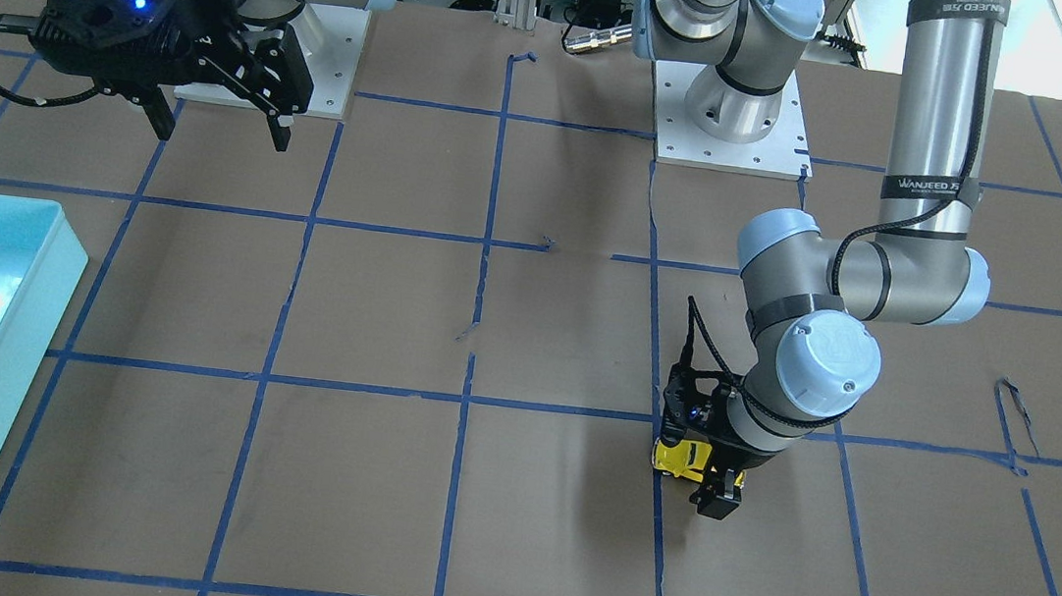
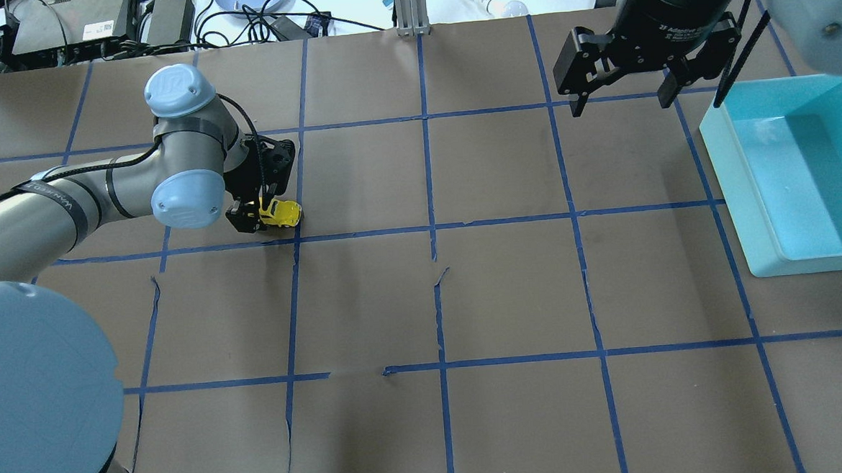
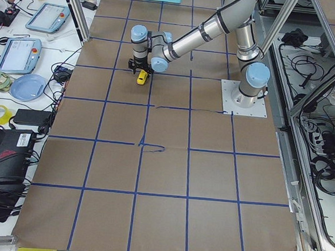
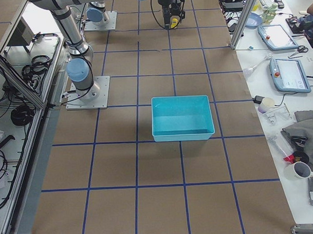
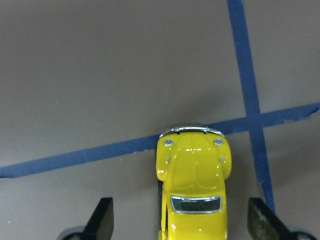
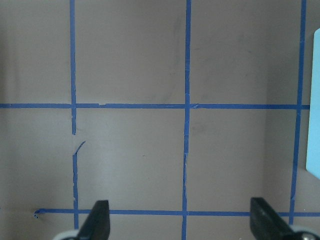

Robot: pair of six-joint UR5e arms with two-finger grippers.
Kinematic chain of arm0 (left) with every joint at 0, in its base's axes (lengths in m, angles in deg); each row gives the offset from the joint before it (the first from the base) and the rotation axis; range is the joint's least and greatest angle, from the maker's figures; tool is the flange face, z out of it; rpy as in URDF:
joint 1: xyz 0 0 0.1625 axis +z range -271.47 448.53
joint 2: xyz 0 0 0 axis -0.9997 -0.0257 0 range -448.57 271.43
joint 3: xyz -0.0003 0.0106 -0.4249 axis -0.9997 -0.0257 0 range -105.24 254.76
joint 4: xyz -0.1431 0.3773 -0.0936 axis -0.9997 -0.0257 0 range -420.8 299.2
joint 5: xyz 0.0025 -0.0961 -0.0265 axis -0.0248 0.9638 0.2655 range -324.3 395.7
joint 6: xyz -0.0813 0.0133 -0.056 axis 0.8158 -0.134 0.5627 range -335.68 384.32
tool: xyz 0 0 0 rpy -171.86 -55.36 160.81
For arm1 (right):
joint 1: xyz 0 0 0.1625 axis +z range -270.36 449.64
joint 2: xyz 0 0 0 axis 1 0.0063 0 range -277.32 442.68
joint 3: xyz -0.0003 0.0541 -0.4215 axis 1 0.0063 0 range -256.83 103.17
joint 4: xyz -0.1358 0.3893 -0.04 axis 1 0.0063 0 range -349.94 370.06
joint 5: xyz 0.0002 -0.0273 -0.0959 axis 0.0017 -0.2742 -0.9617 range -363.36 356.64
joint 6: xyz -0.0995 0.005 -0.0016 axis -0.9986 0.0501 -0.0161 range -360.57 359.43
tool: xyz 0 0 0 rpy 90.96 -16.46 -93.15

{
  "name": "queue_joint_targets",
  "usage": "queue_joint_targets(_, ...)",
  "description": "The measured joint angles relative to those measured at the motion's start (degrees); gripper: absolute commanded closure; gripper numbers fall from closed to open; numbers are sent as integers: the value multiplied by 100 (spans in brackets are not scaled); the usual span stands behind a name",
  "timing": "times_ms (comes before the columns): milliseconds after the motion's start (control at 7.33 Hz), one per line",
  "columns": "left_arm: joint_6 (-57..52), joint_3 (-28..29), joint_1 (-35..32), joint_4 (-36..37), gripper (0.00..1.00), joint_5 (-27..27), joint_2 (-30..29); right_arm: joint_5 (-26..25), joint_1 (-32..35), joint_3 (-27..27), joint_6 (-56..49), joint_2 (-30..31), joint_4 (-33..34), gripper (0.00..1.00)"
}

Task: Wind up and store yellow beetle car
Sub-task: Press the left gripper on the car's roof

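The yellow beetle car point(image 5: 193, 175) stands on the brown paper beside a blue tape crossing. It also shows in the front view point(image 1: 680, 458) and the overhead view point(image 2: 281, 213). My left gripper point(image 5: 182, 222) is low over it, open, with one finger point(image 5: 102, 220) on each side of the car's body and a gap between each finger and the car. It also shows in the overhead view point(image 2: 265, 216) and the front view point(image 1: 700, 474). My right gripper point(image 2: 621, 103) is open and empty, held high above the table near the bin; it also shows in the front view point(image 1: 221, 132).
A light-blue bin point(image 2: 719, 149) stands at the table's right side, also in the front view point(image 1: 49, 287) and the right side view point(image 4: 183, 134). Blue tape marks a grid on the brown paper. The arms' base plates point(image 1: 729, 146) sit along the robot's edge.
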Motion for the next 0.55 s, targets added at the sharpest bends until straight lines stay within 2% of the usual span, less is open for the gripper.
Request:
queue_joint_targets(273,38,2,59,-226,21,6,68,-3,0,0,3,0,-6,0)
queue_joint_targets(545,39,5,63,-333,26,42,105,-3,0,0,0,0,-2,0)
